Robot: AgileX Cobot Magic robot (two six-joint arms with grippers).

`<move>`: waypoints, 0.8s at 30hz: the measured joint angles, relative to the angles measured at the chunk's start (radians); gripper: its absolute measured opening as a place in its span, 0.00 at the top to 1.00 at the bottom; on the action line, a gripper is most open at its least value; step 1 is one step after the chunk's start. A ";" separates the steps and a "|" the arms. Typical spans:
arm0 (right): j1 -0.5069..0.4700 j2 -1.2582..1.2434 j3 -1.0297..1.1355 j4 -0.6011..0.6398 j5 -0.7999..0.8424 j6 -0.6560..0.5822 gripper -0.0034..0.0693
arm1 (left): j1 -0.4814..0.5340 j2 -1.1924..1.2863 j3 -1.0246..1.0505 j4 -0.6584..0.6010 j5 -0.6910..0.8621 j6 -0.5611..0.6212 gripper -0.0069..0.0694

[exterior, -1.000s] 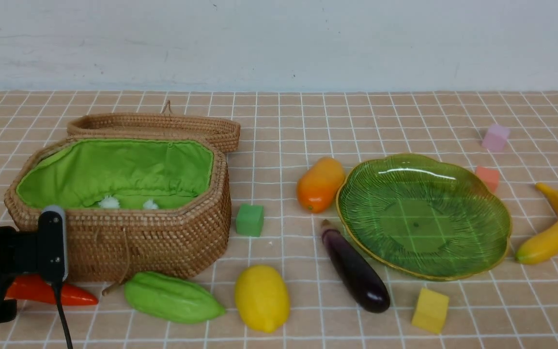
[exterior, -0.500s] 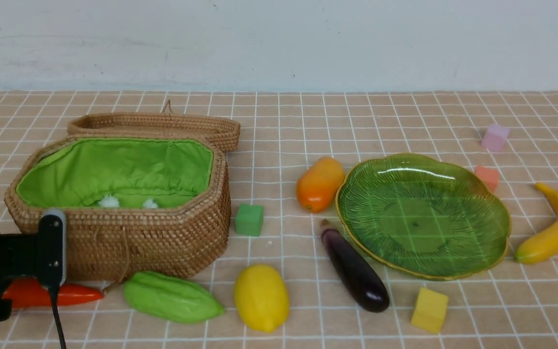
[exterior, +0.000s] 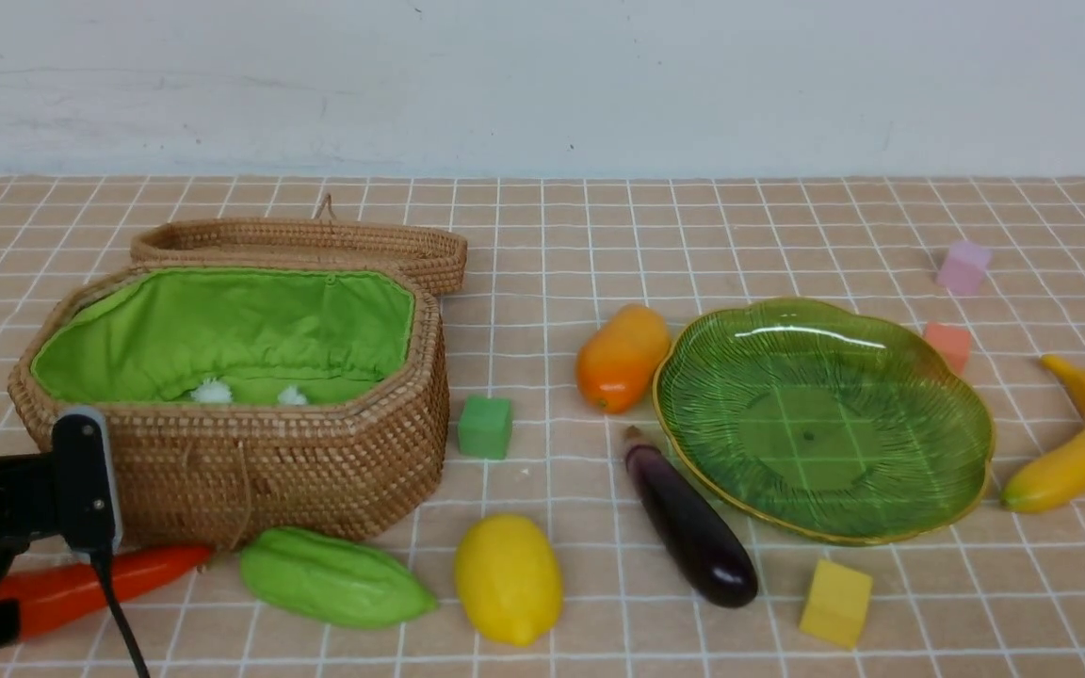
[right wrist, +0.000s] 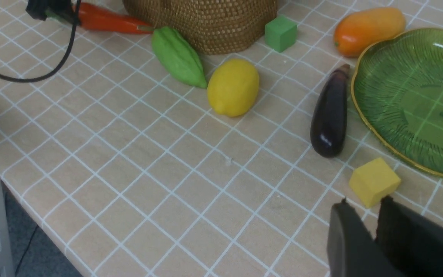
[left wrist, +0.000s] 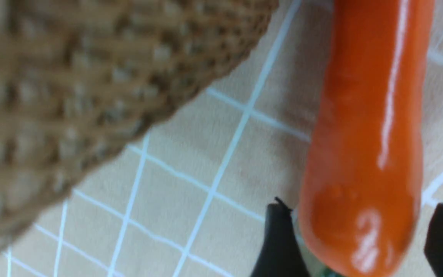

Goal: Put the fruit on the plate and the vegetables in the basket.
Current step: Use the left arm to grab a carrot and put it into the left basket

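Note:
My left gripper (left wrist: 363, 207) is open around the thick end of the orange-red carrot (exterior: 109, 579), low at the front left beside the wicker basket (exterior: 269, 461). The basket's green lining holds no vegetables. A green gourd (exterior: 335, 577), a lemon (exterior: 509, 577) and a purple eggplant (exterior: 690, 523) lie along the front. The mango-like fruit (exterior: 623, 358) rests left of the green glass plate (exterior: 825, 414), which is bare. The banana (exterior: 1079, 438) lies to the plate's right. My right gripper (right wrist: 366, 200) hangs shut and empty near the yellow cube (right wrist: 374, 181); it does not show in the front view.
Small cubes lie about: green (exterior: 485, 427) by the basket, yellow (exterior: 835, 603) in front of the plate, coral (exterior: 949, 344) and pink (exterior: 963, 266) behind it. The basket lid (exterior: 298, 243) lies open at the back. The table's near edge (right wrist: 33, 215) shows in the right wrist view.
My left gripper has shifted toward the front and its jaws have narrowed. The carrot has swung, its tip rising toward the basket. Nothing else moved.

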 joint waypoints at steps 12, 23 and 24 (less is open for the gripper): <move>0.000 0.000 0.000 0.005 -0.003 0.000 0.76 | 0.000 0.076 0.000 -0.162 -0.035 0.156 0.34; 0.000 0.000 0.000 0.015 -0.033 0.000 0.76 | -0.114 -0.118 0.000 -0.146 0.155 0.095 0.43; 0.000 0.000 0.000 0.029 -0.057 0.000 0.76 | -0.143 -0.183 0.000 -0.146 0.179 0.052 0.43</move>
